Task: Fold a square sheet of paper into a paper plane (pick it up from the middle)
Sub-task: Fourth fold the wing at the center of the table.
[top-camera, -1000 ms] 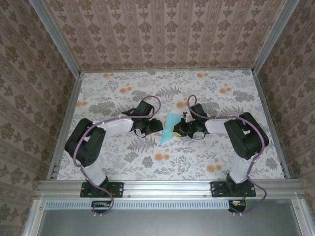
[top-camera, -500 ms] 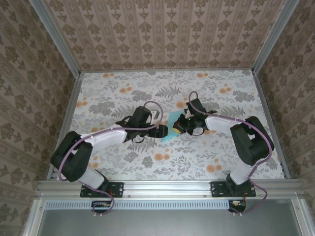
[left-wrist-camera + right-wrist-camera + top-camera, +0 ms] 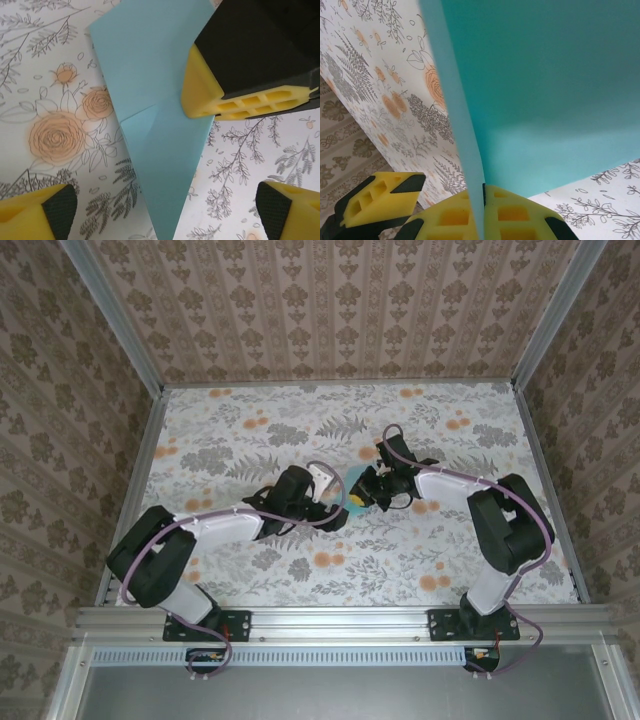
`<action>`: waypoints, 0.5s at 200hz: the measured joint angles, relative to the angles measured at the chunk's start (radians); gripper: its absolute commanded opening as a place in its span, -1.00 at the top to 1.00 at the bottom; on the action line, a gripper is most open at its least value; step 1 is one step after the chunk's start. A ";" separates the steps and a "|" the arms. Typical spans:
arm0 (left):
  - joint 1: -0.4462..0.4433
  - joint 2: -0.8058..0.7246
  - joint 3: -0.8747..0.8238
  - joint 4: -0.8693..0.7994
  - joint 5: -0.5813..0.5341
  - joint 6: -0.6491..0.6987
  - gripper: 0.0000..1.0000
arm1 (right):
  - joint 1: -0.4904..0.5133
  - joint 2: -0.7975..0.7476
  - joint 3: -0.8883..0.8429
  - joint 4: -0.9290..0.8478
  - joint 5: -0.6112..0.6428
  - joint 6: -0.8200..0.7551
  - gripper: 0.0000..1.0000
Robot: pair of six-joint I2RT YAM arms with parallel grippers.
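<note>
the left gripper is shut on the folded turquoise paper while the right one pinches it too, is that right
Not quite. The left gripper is open: the left wrist view shows its fingers standing wide apart, with the folded turquoise paper lying between them untouched. The rest holds: the right gripper is shut on the paper, pinching it.

Bright, even, diffuse light, no glare. Top view sharp; my arms [image 3: 225, 524] drop soft shadows on the desk [image 3: 240, 440]. Right wrist view: paper [image 3: 545, 75] too close, soft-focus, one face shaded darker. Left wrist view crisp
</note>
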 measured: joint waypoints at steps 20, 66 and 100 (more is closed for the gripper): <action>0.000 0.022 -0.053 0.120 0.000 0.078 -0.64 | 0.000 0.006 0.011 -0.008 0.000 0.014 1.00; 0.001 0.108 -0.092 0.285 0.008 0.185 -0.36 | 0.000 0.040 0.029 -0.016 -0.002 0.023 1.00; 0.001 0.158 -0.094 0.385 0.023 0.243 -0.04 | 0.000 0.055 0.030 -0.029 -0.006 0.023 1.00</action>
